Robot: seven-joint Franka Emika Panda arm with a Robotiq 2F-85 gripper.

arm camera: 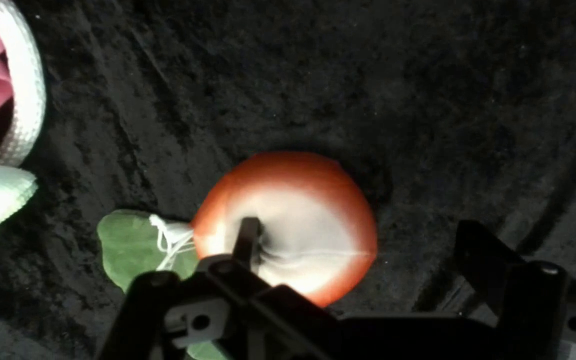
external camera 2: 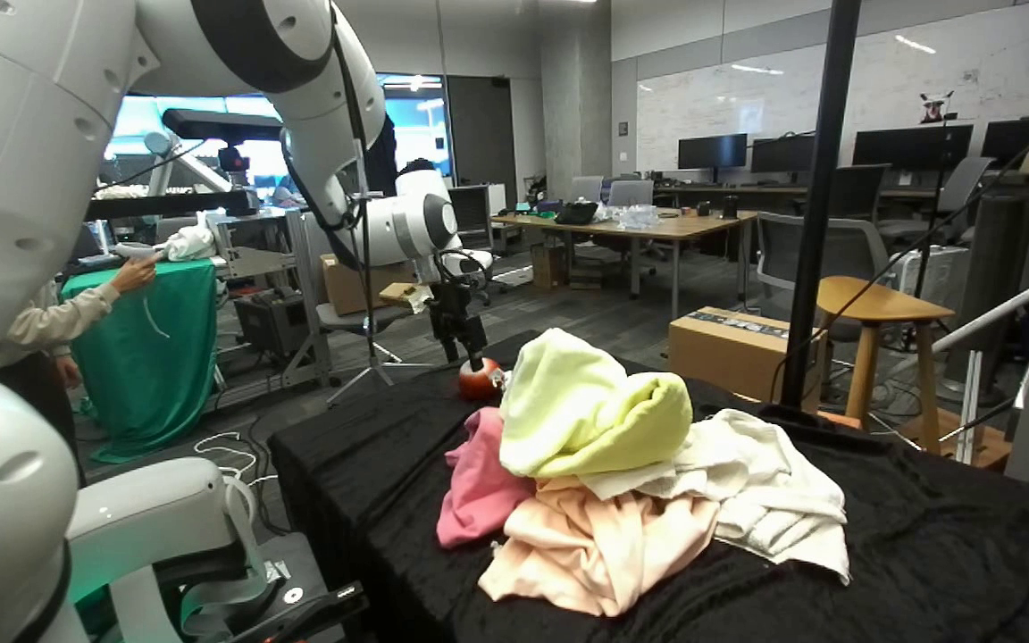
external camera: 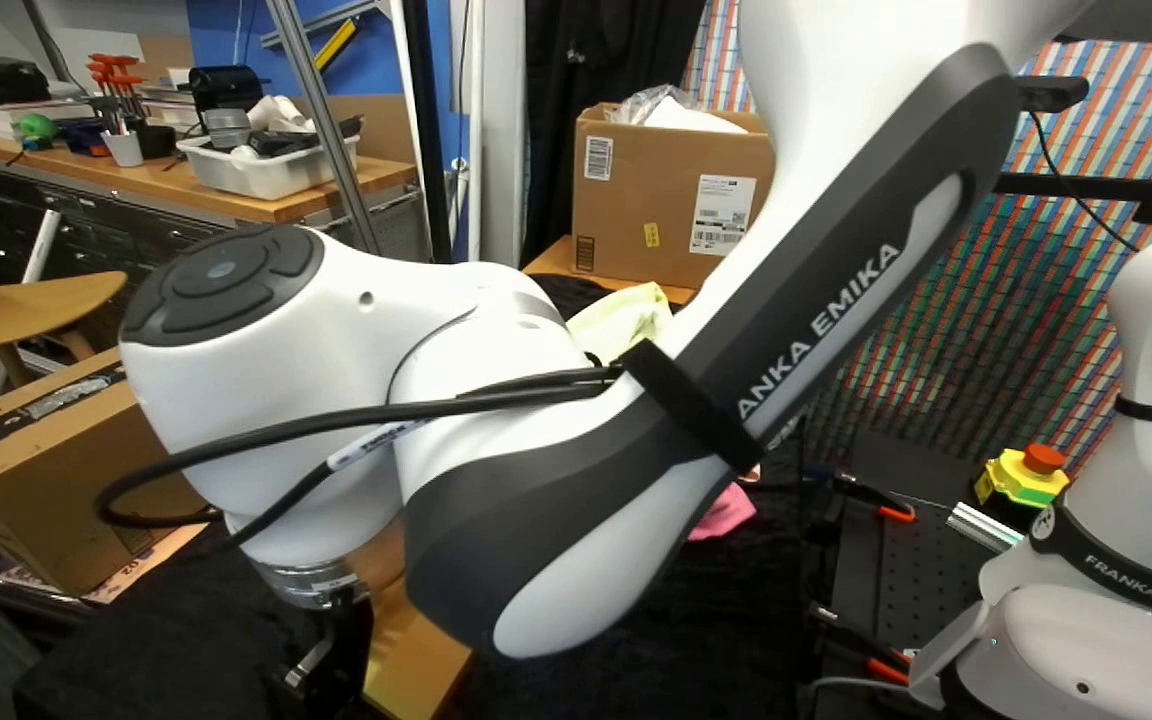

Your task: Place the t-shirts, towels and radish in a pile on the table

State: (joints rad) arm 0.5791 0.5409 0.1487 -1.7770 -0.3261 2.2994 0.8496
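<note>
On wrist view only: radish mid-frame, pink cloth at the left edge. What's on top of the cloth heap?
Observer: The yellow-green towel; it sits highest in an exterior view.
Operator: Any cloth I'm missing completely?
Observer: Yes, a peach cloth, in front of that towel on the black table in an exterior view.
Operator: Anybody around?
Observer: A person's hand shows at the top of a green cloth, in the background of an exterior view.
</note>
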